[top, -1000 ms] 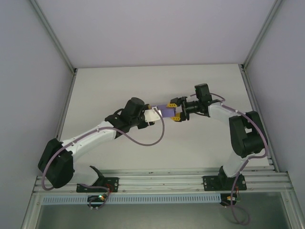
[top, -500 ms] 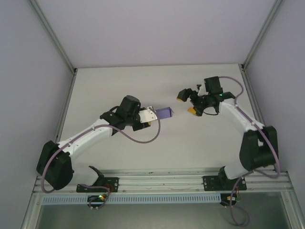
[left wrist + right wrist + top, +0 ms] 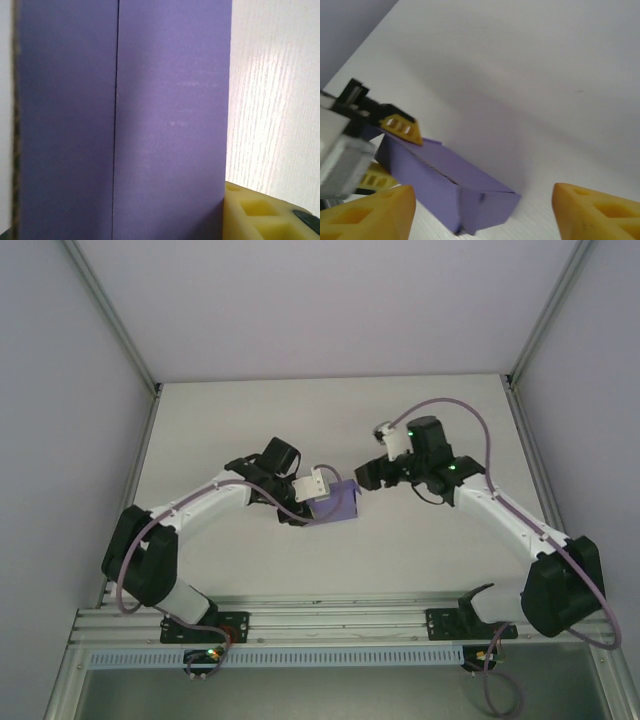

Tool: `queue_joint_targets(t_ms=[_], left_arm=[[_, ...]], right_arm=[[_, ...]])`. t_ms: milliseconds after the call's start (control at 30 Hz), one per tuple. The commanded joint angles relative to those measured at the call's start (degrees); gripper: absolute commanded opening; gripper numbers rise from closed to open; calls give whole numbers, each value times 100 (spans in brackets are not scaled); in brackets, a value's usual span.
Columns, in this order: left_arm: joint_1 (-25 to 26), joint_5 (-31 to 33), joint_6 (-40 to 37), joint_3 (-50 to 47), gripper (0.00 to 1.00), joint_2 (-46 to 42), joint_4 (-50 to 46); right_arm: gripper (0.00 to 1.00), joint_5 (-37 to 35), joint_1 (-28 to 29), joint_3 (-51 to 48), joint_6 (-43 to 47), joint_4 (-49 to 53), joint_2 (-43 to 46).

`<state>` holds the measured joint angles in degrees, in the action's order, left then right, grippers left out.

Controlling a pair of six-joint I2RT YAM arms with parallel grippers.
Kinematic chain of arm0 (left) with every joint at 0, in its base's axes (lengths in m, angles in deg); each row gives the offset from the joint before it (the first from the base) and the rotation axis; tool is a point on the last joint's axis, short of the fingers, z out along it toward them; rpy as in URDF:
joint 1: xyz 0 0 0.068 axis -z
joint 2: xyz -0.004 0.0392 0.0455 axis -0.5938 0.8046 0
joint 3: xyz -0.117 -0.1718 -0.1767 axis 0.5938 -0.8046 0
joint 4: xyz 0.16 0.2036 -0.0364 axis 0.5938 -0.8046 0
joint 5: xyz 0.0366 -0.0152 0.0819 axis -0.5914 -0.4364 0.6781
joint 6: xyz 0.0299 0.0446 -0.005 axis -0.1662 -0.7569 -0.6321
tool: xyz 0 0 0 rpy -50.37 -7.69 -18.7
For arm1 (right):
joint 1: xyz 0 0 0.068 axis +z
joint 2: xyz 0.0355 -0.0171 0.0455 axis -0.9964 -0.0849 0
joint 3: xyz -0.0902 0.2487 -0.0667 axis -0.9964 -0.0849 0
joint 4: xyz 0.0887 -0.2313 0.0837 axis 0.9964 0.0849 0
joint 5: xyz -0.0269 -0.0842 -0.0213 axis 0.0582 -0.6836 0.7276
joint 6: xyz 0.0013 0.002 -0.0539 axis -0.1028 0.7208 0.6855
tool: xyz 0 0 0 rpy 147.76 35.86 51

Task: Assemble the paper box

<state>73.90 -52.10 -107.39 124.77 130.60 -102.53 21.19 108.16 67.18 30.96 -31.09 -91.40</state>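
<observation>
Box: the lilac box (image 3: 341, 504) was folded into a long rectangular shape. It was near the middle of the table (image 3: 230, 410), a little toward the near edge, between the two grippers.

Left gripper: the left gripper (image 3: 323, 498) was clamped on one end of the box. In the right wrist view one yellow finger (image 3: 400, 127) pressed on the upper face of the box (image 3: 445, 182) and the other (image 3: 370, 177) sat under it.

Left wrist view: the purple card (image 3: 170, 120) stood very close to the lens, with one straight seam running up it. A yellow finger (image 3: 260, 215) touched its lower right edge, and the white table (image 3: 275, 100) showed to the right.

Right gripper: the right gripper (image 3: 365, 477) stood open, its yellow fingertips (image 3: 375, 212) wide apart with nothing between them. It was just beside the free end of the box, pointing at it but not touching it.

Free end: this end faced the right wrist camera. It looked closed, and a seam ran along the upper face toward it.

Box and table: a soft shadow lay on the table beside the box. Whether the box rested on the surface or was held just above it could not be told.

Arms: both arms were bent inward, each reaching toward the middle from its own side.
</observation>
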Motion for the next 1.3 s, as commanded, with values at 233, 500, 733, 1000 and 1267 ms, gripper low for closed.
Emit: queue_joint_targets(t_ms=[233,500,733,1000,1267], left_arm=[[-114,-188,225,537,48,363,-458],[-117,-261,143,459,47,420,-471],[-110,-261,214,460,47,527,-411],[-109,-223,211,464,47,501,-388],[-111,-119,339,434,47,449,-209]], right_arm=[[54,-1502,804,410,375,720,-631],[48,-2144,835,511,46,551,-760],[40,-1578,887,684,-76,621,-1021],[25,-1698,945,790,-225,828,-1223],[0,-1355,997,1044,-763,1067,-1423]])
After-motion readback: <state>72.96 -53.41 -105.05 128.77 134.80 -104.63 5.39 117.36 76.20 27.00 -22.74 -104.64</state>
